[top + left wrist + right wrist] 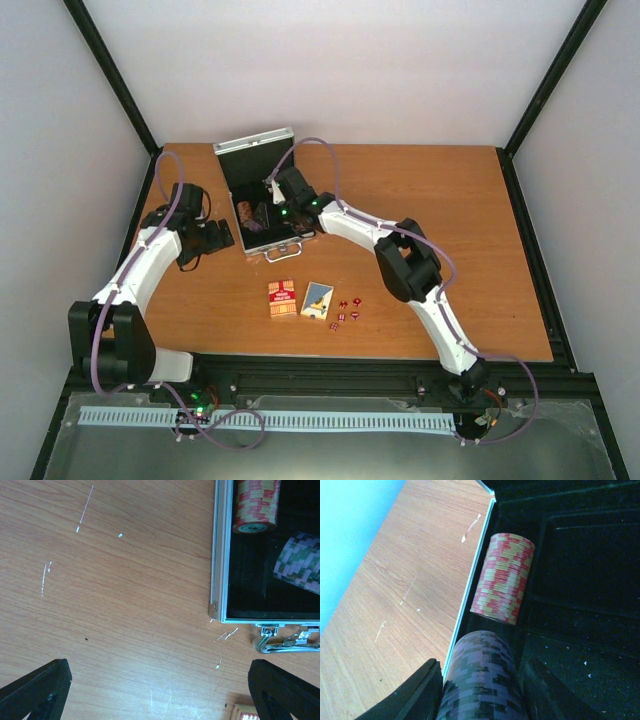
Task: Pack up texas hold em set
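From above, the silver briefcase point(238, 178) lies open at the far left-centre of the wooden surface point(450, 220), its lid raised toward the back. The right pincer point(268, 208) reaches inside it and the left pincer point(218, 236) sits just beside its left wall. Only this view shows the whole red deck point(283, 299), the blue-and-yellow deck point(318, 300) and the small red dice point(346, 310) lying loose in front of the case; the print on the decks is too small to read. The right wrist camera adds what the overhead cannot: that pincer's fingers point(415, 695) are closed against both sides of a purple-and-green chip stack point(480, 680) inside the case, with a red-and-cream chip stack point(502, 577) lying on its side just beyond, along the left wall. The left wrist camera shows its own pincer spread wide over bare wood, holding nothing, with the case's near-left corner and metal handle point(285, 642) just ahead
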Controlling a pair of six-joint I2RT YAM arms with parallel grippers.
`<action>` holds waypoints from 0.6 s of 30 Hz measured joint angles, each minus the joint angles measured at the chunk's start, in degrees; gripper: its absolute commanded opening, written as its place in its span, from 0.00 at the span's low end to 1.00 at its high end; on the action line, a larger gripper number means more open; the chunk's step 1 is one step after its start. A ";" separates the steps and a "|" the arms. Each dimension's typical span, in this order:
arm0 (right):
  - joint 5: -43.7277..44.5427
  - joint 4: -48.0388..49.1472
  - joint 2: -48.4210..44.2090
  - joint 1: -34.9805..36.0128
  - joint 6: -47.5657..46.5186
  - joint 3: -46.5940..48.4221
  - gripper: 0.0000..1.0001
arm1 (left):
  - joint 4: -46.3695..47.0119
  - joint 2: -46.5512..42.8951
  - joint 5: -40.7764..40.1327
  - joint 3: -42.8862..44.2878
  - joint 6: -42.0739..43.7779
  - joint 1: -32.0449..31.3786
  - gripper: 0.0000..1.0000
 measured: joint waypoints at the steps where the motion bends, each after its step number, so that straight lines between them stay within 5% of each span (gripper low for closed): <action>1: 0.00 0.24 0.44 -0.02 0.22 0.07 0.03 | 0.00 0.00 0.00 -0.09 -0.02 0.00 1.00; 14: 6.19 5.62 3.87 1.95 2.43 0.85 0.03 | -0.09 -2.12 0.07 -1.49 0.00 0.00 1.00; 18: 10.23 6.19 4.74 3.76 2.45 1.25 0.10 | -0.24 -3.65 0.11 -2.80 0.00 0.00 1.00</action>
